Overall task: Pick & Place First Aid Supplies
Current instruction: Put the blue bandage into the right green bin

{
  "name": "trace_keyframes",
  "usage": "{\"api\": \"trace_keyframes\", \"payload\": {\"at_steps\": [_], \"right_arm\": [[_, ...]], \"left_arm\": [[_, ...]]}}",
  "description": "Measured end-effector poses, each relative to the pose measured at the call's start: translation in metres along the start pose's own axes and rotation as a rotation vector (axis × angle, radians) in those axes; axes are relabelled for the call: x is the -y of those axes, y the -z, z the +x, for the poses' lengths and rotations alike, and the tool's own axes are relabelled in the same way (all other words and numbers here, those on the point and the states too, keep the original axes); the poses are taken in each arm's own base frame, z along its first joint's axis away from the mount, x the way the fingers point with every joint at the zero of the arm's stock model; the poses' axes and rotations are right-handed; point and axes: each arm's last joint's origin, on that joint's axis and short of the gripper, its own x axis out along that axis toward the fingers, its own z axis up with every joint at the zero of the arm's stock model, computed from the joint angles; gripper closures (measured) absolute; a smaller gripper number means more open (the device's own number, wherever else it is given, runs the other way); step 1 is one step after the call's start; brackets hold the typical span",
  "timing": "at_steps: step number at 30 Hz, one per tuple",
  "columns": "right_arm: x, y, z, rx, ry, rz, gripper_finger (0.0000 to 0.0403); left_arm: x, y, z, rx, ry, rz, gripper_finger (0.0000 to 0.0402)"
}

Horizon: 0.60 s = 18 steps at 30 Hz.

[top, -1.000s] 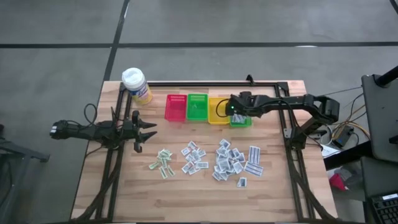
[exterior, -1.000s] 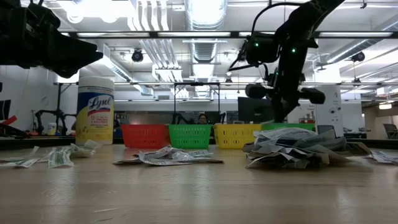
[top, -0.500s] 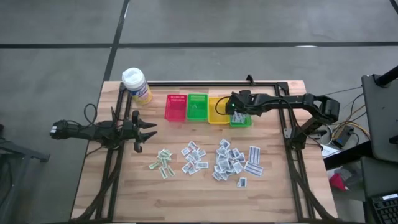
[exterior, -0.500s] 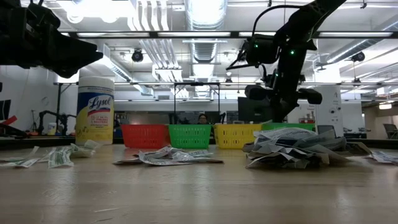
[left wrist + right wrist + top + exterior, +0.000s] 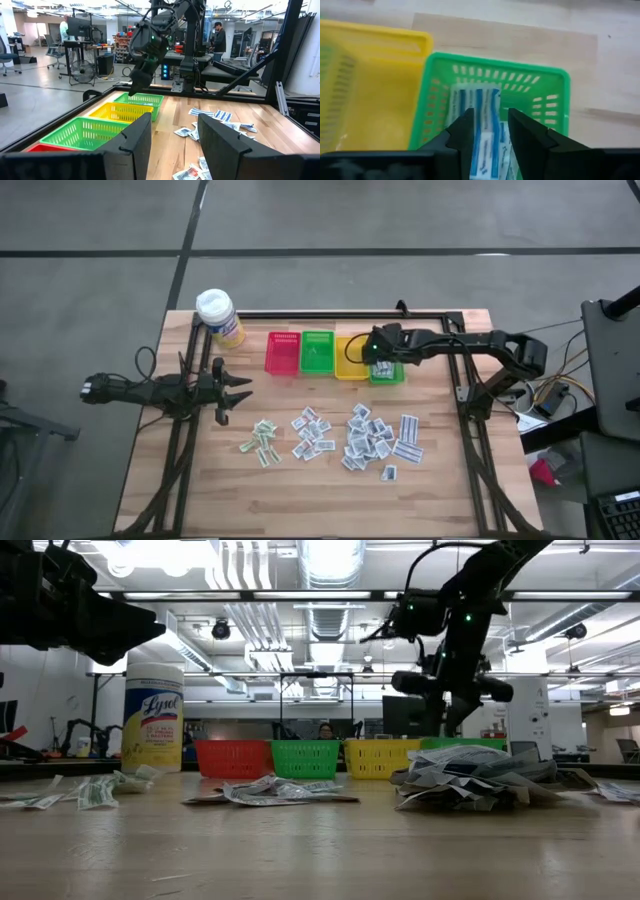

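Observation:
The first aid supplies lie as loose white packets in three patches on the wooden table: left [image 5: 262, 442], middle [image 5: 312, 432] and right [image 5: 372, 438]. My right gripper [image 5: 490, 135] hangs open, pointing steeply down, over the green basket at the right end of the row [image 5: 393, 377]. Below its fingers, white packets with blue stripes [image 5: 482, 115] lie flat on that basket's floor. My left gripper [image 5: 234, 388] waits open and level at the table's left side, clear of everything.
Red [image 5: 282, 353], green [image 5: 317, 352] and yellow [image 5: 350, 358] baskets stand in a row along the far side, left of the end basket. A yellow wipes canister with a white cap [image 5: 220, 317] stands at the far left corner. A black frame edges the table.
My right gripper has stayed above the end green basket and has rolled a little about its own pointing line. The packets on the table have not moved.

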Motion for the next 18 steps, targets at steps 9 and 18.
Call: {"api": "trace_keyframes", "payload": {"at_steps": [9, 18], "right_arm": [[-0.001, 0.007, -0.03, -0.286, -0.134, -0.102, 0.0287], [-0.001, 0.045, -0.06, -0.429, -0.085, -0.166, 0.0307]], "left_arm": [[0.0, 0.0, 0.0, 0.0, 0.0, 0.0, 0.0243], [0.0, 0.0, 0.0, 0.0, 0.0, 0.0, 0.0243]]}}
